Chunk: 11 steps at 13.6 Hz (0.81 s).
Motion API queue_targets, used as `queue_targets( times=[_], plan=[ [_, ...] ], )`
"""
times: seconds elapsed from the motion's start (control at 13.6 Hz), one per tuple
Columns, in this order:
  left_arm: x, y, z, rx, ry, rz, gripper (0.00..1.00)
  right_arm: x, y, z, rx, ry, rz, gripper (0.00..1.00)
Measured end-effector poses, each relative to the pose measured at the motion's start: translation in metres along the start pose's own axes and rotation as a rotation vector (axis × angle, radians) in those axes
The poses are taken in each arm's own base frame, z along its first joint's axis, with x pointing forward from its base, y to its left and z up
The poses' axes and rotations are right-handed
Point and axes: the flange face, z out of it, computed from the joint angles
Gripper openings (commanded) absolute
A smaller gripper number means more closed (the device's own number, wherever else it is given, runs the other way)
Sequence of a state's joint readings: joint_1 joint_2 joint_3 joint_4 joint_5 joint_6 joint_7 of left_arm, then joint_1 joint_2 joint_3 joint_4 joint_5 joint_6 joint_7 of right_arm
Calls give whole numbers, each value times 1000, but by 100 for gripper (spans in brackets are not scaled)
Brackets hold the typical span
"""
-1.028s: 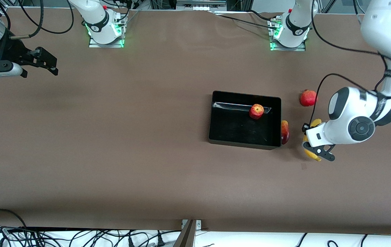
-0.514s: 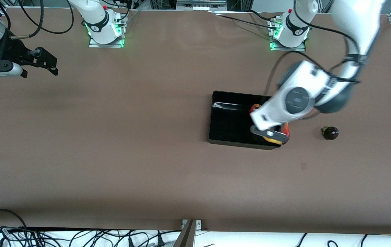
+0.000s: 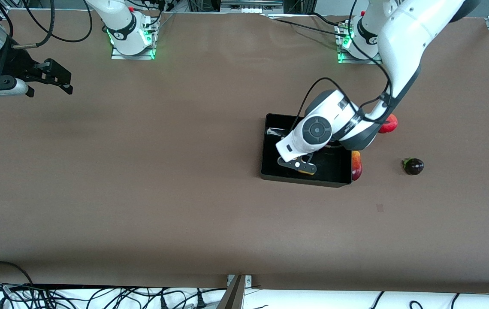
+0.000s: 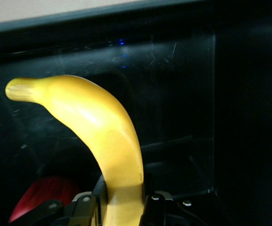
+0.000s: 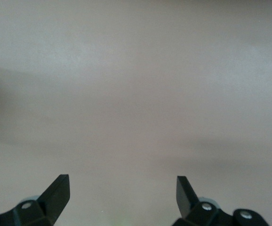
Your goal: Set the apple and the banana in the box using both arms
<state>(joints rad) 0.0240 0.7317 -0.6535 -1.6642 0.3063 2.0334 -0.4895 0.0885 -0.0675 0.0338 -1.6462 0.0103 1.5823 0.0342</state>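
Observation:
My left gripper is shut on the yellow banana and holds it low inside the black box. In the left wrist view the banana rises from between the fingers against the box's glossy wall. A red fruit, probably the apple, lies in the box beside the gripper. The arm hides the apple in the front view. My right gripper waits open and empty over the table at the right arm's end; it also shows in the right wrist view.
A red-yellow mango-shaped fruit lies against the box's outer wall toward the left arm's end. A plain red round fruit sits partly hidden by the left arm. A small dark fruit lies farther toward that end.
My left arm has carried the banana from the table beside the box to inside the box. The small dark fruit is now uncovered. The right arm has not moved.

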Motion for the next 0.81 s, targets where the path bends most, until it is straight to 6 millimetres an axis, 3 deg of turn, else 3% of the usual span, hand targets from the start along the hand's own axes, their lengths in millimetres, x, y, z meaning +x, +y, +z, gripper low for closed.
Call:
queue_targets(
  times=[0.07, 0.22, 0.37, 0.51, 0.66, 0.81],
  plan=[
    [2, -1, 10, -10, -9, -3, 30, 0, 0, 0, 0, 0, 0, 100],
    [4, -1, 21, -18, -22, -6, 100, 0, 0, 0, 0, 0, 0, 100],
    [6, -6, 19, -17, -17, -19, 100, 0, 0, 0, 0, 0, 0, 100],
    [12, -17, 0, -11, -1, -41, 100, 0, 0, 0, 0, 0, 0, 100],
    [16, -44, -53, 16, 35, -88, 100, 0, 0, 0, 0, 0, 0, 100],
    [11, -86, -129, 60, 56, -164, 100, 0, 0, 0, 0, 0, 0, 100]
  ],
)
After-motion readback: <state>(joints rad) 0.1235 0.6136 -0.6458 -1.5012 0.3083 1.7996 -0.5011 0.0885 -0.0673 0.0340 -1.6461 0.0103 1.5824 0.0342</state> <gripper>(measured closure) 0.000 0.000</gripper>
